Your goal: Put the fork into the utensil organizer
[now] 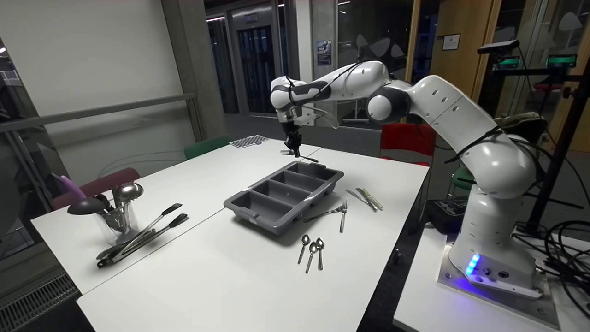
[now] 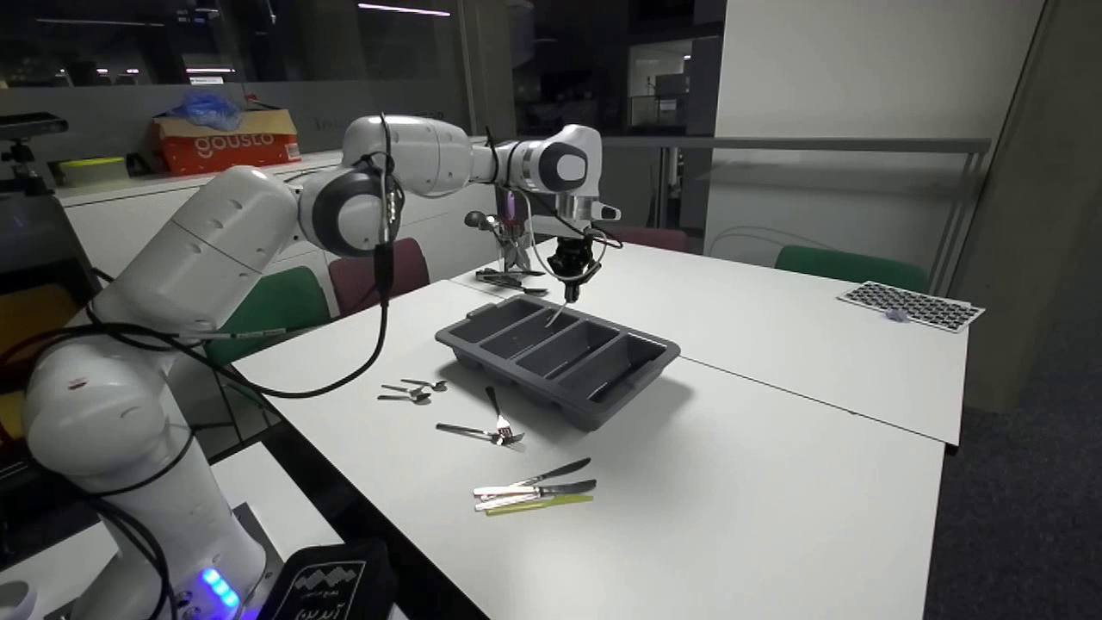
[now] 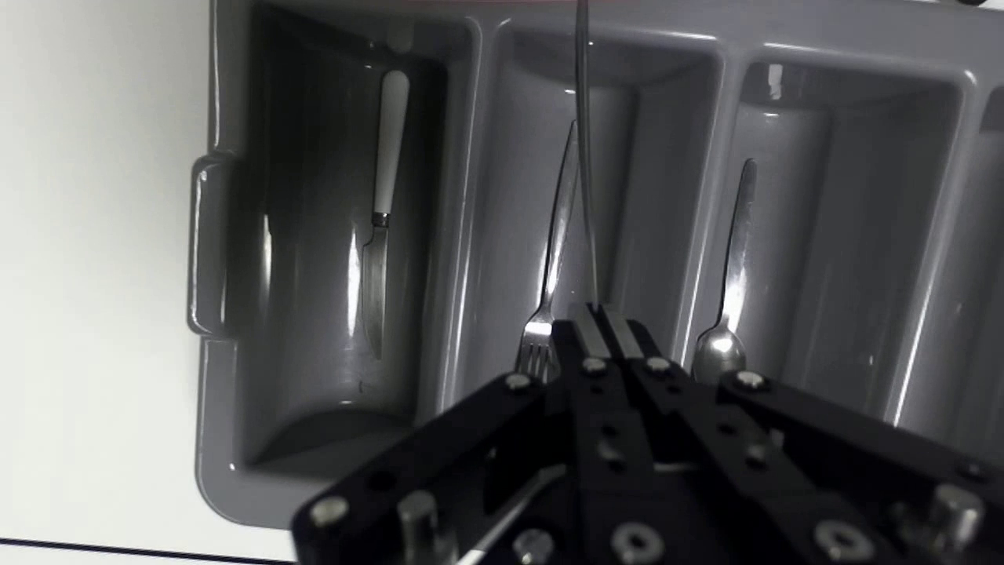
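**Pincer [image 3: 599, 312] clamps a fork [image 3: 585, 157] above the utensil organizer [image 3: 667, 196]**

The pincer is closed on the fork. Taking 12 o'clock as the top of each view, in an exterior view the tines [image 1: 286, 152] point toward 9 o'clock and the handle [image 1: 310, 159] slopes down between 3 and 4. In the wrist view the fork shows as a thin strip running from the jaws to 12 o'clock over the second compartment from the left.

Below, around the jaws as centre, another fork [image 3: 552, 271] lies in that second compartment at 11 o'clock. A white-handled knife [image 3: 382, 204] lies in the leftmost at 10, and a spoon [image 3: 736, 271] in the third at 2, its bowl partly hidden.

Further out, around the utensil organizer on the tabletop [image 1: 207, 276], in an exterior view knives [image 1: 367, 200] lie at 3 o'clock, forks [image 1: 342, 225] at 4 and three spoons [image 1: 313, 248] at 5. Tongs [image 1: 146, 240] lie between 8 and 9, just beside a clear container [image 1: 120, 233] of kitchen tools [image 1: 86, 206] at 9. A patterned sheet [image 1: 249, 141] lies well apart at 11.
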Action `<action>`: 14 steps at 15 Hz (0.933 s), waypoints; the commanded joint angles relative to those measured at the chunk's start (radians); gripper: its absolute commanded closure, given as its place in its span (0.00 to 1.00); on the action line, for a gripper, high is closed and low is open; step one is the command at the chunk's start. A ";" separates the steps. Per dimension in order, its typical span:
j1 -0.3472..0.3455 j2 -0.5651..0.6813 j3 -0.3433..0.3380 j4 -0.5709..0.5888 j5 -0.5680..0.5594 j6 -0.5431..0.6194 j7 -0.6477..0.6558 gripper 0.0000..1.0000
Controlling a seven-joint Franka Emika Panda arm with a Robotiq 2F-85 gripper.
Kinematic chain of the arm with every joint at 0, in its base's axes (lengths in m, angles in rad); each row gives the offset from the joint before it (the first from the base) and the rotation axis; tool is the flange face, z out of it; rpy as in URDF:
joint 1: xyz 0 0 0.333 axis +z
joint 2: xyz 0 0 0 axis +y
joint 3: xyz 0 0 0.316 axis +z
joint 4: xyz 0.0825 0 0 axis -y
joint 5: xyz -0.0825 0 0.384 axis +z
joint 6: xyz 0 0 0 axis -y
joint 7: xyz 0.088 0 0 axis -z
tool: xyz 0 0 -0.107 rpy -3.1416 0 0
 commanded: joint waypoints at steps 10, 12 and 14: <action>-0.020 0.248 0.045 0.305 0.057 -0.124 -0.030 1.00; -0.025 0.259 0.046 0.310 0.058 -0.126 -0.032 1.00; -0.027 0.263 0.045 0.314 0.055 -0.130 -0.031 1.00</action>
